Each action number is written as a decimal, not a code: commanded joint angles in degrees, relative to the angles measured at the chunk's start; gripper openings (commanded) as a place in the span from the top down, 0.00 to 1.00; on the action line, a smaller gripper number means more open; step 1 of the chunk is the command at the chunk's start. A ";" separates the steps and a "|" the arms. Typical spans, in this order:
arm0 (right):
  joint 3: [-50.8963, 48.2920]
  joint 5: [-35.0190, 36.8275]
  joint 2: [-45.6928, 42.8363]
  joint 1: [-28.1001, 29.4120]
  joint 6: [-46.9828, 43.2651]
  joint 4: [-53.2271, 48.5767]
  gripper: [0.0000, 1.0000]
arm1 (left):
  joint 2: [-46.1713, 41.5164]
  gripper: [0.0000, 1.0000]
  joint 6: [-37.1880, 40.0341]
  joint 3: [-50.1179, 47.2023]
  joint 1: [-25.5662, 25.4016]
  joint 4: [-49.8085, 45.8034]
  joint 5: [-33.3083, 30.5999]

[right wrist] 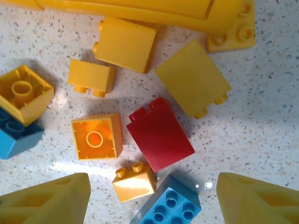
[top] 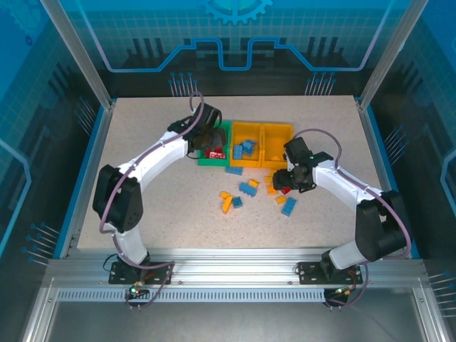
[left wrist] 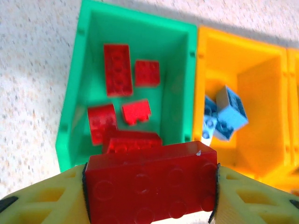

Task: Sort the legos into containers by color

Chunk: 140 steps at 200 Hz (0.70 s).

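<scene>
Since these bricks look light, rigid and slick-sided, flat opposite walls should give the surest hold (studs would likely tip them). The left gripper (left wrist: 149,198) pinches a long red brick (left wrist: 149,179) by its short ends over the green bin (left wrist: 135,28), where other red bricks (left wrist: 117,70) lie. The right gripper (right wrist: 154,200) hangs spread above a small red brick (right wrist: 160,134) on the surface (right wrist: 261,126), crowded by yellow bricks (right wrist: 191,77) and a blue brick (right wrist: 168,207).

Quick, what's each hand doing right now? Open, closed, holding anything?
Left hand: closed on a red brick, by the green bin.
Right hand: open, holding nothing.
</scene>
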 commanded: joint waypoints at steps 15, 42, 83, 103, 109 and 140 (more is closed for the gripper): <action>-1.22 -0.25 0.83 0.78 -6.79 2.42 0.28 | 8.41 0.45 3.57 6.96 3.51 -3.96 3.01; -0.62 0.75 3.76 0.89 -7.91 2.82 0.30 | 12.07 0.40 3.92 10.07 4.27 -4.53 3.56; 2.07 0.52 9.44 0.89 -8.76 2.68 0.40 | 11.77 0.27 2.44 9.10 4.57 -3.89 5.43; 2.99 1.52 11.16 0.73 -9.74 2.35 0.42 | 8.99 0.19 2.49 6.43 3.64 -3.00 5.85; 3.26 1.65 11.44 0.80 -10.04 2.26 0.42 | 8.11 0.17 2.56 5.55 3.42 -2.84 5.69; 4.29 1.87 12.51 0.71 -11.75 1.99 0.45 | 3.40 0.14 2.14 0.56 2.96 -0.89 6.01</action>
